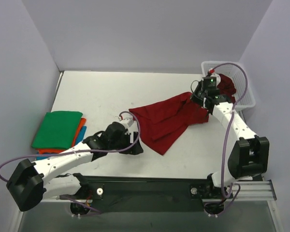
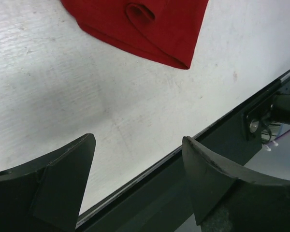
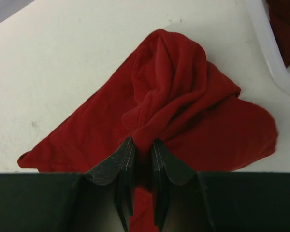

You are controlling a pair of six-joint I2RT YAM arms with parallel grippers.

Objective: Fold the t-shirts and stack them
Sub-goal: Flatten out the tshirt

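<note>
A dark red t-shirt lies crumpled in the middle of the table. My right gripper is shut on a bunched fold at its right end, as the right wrist view shows, with the red cloth spreading away from the fingers. My left gripper is open and empty at the shirt's near left corner; the left wrist view shows it over bare table with the shirt's edge beyond it. A folded stack of green, orange and blue t-shirts sits at the left.
A white mesh basket at the back right holds more dark red cloth. The table's near edge and a dark rail lie a short way from my left gripper. Grey walls close in the left, back and right.
</note>
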